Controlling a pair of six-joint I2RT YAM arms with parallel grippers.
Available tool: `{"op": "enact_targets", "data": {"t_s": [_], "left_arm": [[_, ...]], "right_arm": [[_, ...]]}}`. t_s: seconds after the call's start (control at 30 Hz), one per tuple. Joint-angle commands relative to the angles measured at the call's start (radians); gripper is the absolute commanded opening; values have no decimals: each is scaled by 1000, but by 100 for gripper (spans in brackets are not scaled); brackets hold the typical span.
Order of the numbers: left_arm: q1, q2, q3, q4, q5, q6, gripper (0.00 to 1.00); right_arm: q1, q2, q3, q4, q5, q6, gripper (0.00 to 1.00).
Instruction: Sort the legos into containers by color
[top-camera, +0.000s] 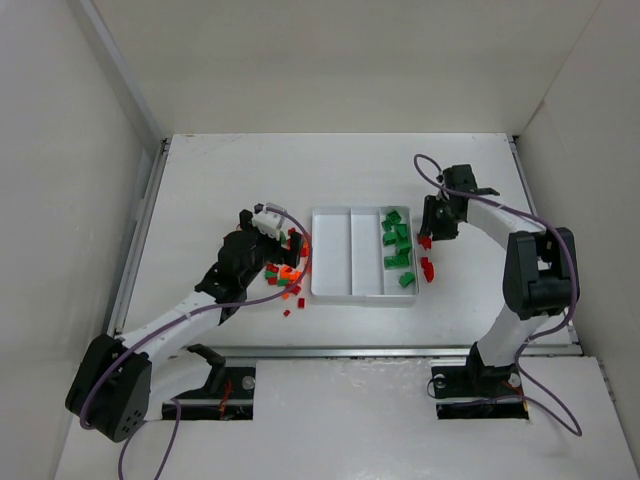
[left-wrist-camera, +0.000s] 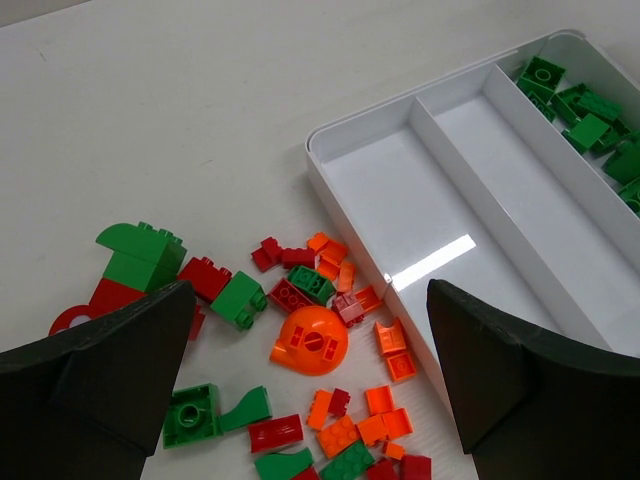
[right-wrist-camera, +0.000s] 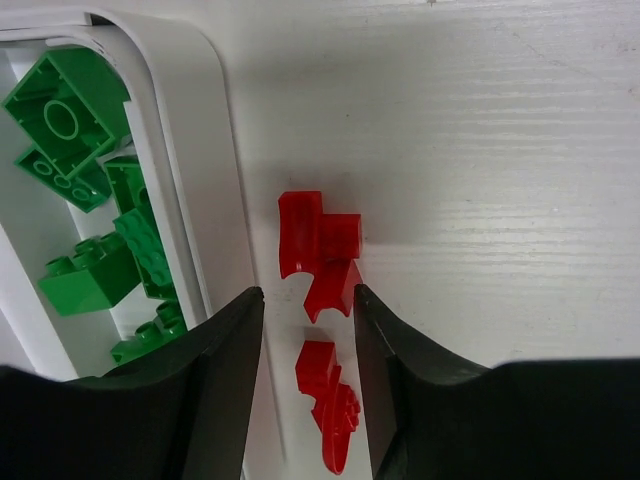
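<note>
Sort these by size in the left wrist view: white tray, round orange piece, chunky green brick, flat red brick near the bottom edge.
1. white tray, biggest
2. round orange piece and chunky green brick, which look about the same
3. flat red brick, smallest

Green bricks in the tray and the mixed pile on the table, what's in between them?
Just the white tray's two bare compartments; the top view shows it best.

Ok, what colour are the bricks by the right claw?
Red bricks, clearest in the right wrist view.

Robotics lab, white enclosure walls (top-camera: 60, 150)
</note>
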Motion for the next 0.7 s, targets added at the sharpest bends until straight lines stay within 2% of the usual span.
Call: {"op": "enact_targets", "data": {"t_s": [0.0,0.23,0.67], "left_arm": [[10,-6,14,42,16,-1,100],[19,-6,14,42,16,-1,100],[28,-6,14,42,25,-11,100]], "right_arm": [[4,-28,-11,15,-17,-7,47],[4,-8,-51,15,23,2,44],[4,25,-14,43,32,-7,43]]}}
